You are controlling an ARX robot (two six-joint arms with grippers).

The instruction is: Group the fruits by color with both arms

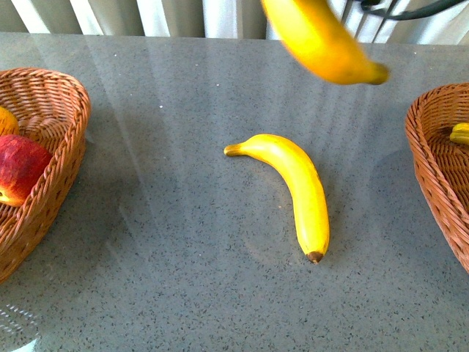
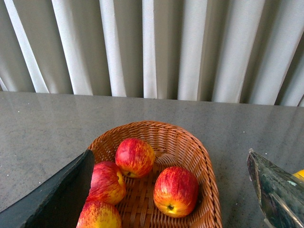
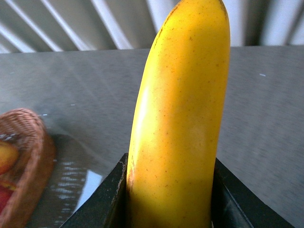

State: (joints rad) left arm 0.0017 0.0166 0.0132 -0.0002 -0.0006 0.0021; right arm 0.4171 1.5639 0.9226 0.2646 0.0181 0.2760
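Observation:
My right gripper (image 3: 169, 167) is shut on a yellow banana (image 3: 183, 109), which stands up between its black jaws. In the front view that banana (image 1: 322, 40) hangs high over the far right part of the table. A second banana (image 1: 293, 187) lies on the grey table at the middle, its brown tip toward me. My left gripper (image 2: 169, 156) is open above a wicker basket (image 2: 209, 175) that holds several red apples (image 2: 175, 191). Nothing is between its fingers (image 2: 61, 194). In the front view two apples show in the left basket (image 1: 69, 110).
Another wicker basket (image 1: 432, 169) stands at the right edge with a small yellow piece (image 1: 460, 133) inside. Grey vertical curtains (image 2: 152, 47) hang behind the table's far edge. Dark cables (image 1: 388, 9) show at the top right.

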